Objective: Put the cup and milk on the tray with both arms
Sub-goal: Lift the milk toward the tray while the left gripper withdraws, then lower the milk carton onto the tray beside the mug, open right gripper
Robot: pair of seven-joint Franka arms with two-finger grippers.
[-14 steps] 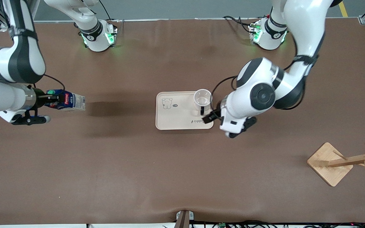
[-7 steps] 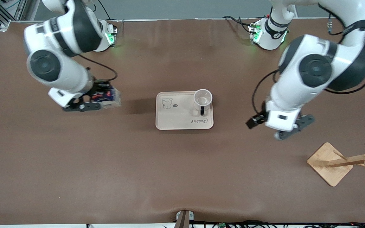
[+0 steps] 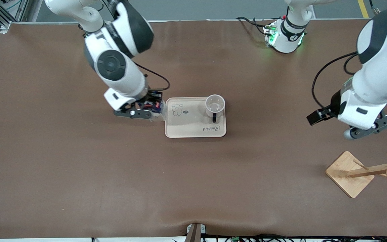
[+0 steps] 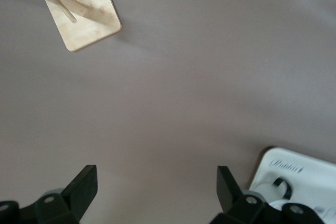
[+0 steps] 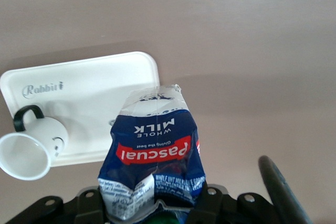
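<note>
Tray: cream, rectangular, with rounded corners, found flat on the brown table about midway between the two arms' ends; a small cartoon animal and "Rabbit" script were noted on its surface.

Cup: white mug, recorded standing upright on the tray, in the tray's corner toward the left arm's end and farther from the front camera; its black handle was turned toward the script.

Milk: dark-blue carton with a red label, seen pinched in the right gripper, whose fingers were pressed against its crumpled sides. It was held in the air over the tray's edge toward the right arm's end, or perhaps just outside that edge; the front view was too obstructed by the arm to settle which.

Left gripper: fingers spread wide with nothing between them, positioned above bare table well apart from the tray, toward the left arm's end.

Wooden rack: square base with a pegged post, logged at the left arm's end, nearer to the front camera than the tray.
</note>
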